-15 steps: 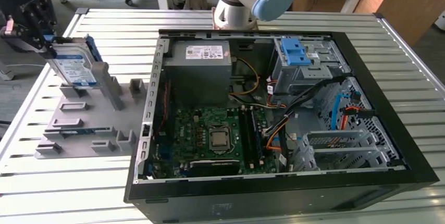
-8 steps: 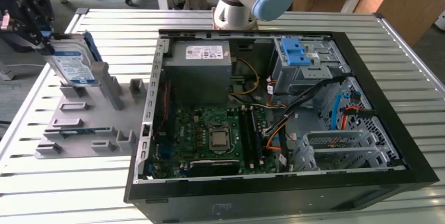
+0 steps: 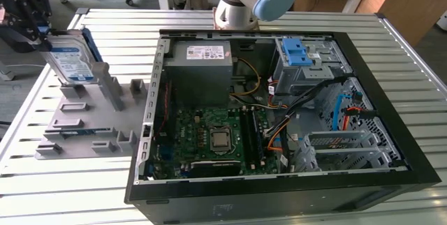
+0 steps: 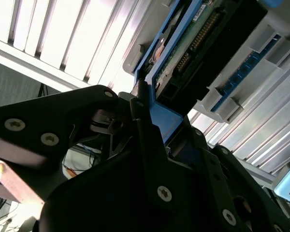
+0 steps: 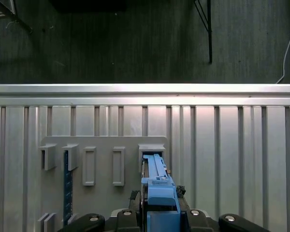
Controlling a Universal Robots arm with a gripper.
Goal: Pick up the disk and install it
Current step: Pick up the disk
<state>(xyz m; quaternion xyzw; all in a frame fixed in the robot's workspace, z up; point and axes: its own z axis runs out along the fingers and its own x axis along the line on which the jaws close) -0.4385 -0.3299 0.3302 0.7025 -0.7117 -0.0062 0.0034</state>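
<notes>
The fingers (image 4: 145,145), partly cut off, grip the upright disk (image 3: 70,60); the grey rack (image 3: 84,125) hides its lower end.

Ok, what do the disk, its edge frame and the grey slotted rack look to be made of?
The disk: silver metal body with a dull sheen, carrying a smooth blue-and-white label, likely a paper or film sticker. Its edge frame: blue plastic, judging by the uniform colour and moulded shape. The grey rack: matte and even-toned, probably plastic, possibly printed; the look leaves that open.
</notes>
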